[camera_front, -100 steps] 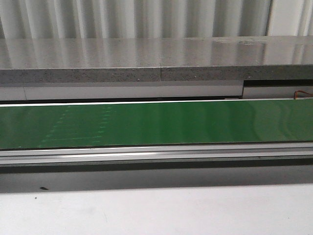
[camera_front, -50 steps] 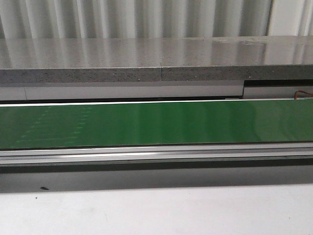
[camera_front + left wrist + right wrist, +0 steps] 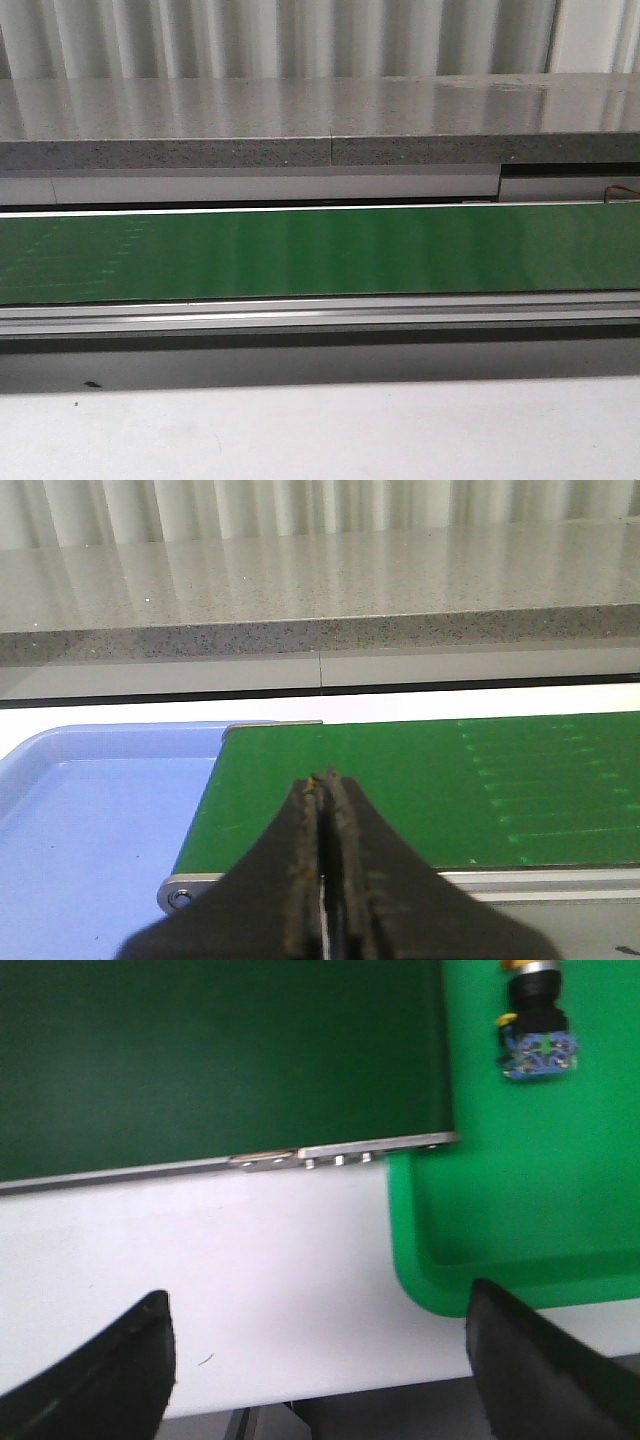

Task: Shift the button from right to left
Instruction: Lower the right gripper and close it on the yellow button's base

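Observation:
The button (image 3: 535, 1032), with a black collar and a blue-grey contact block, lies in a bright green tray (image 3: 520, 1210) next to the end of the green belt (image 3: 220, 1060) in the right wrist view. My right gripper (image 3: 318, 1305) is open and empty over the white table, apart from the button. My left gripper (image 3: 327, 778) is shut and empty, over the near edge of the green belt (image 3: 420, 780) at its other end. The front view shows the green belt (image 3: 320, 250) with no button and no gripper in it.
A blue tray (image 3: 90, 820) sits beside the left end of the belt. A grey stone ledge (image 3: 300, 120) runs behind the belt. An aluminium rail (image 3: 320, 315) runs along the belt's near side, with white table (image 3: 320, 435) in front.
Faint light marks on the belt surface have shifted to the left in the front view. Nothing else has moved there.

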Robot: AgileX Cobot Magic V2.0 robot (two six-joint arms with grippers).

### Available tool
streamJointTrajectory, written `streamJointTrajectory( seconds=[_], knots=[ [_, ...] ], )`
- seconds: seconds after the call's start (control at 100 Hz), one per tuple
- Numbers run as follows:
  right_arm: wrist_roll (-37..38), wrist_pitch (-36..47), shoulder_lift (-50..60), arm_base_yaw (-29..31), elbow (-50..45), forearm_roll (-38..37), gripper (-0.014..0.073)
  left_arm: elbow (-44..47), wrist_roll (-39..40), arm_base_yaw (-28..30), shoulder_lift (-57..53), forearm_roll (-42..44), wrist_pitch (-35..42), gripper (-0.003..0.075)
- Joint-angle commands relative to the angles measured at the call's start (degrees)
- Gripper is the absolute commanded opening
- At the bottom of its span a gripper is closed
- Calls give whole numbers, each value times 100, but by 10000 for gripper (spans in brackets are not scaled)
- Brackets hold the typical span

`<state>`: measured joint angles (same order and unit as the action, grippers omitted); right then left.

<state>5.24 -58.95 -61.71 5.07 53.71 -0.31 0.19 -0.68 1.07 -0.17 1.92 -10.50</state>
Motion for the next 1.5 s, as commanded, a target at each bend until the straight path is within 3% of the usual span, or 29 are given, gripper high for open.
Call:
streamJointTrajectory(
  seconds=[0.0,0.21,0.38,0.79,1.08,1.49],
  knots=[
    [-54,116,-292,478,399,-191,592,227,27,8,-194,3,426,-21],
    [-54,135,-1058,1807,946,-191,592,227,27,8,-194,3,426,-21],
    [-54,200,-1714,2369,1276,-121,592,227,27,8,-194,3,426,-20],
    [-812,328,-3254,2389,2008,-12,592,227,27,8,-194,3,426,-21],
    [-2050,341,-4073,2364,2511,521,592,227,27,8,-194,3,426,-21],
    [-2837,388,-5027,2106,2859,593,592,227,27,8,-194,3,426,-21]
  ],
)
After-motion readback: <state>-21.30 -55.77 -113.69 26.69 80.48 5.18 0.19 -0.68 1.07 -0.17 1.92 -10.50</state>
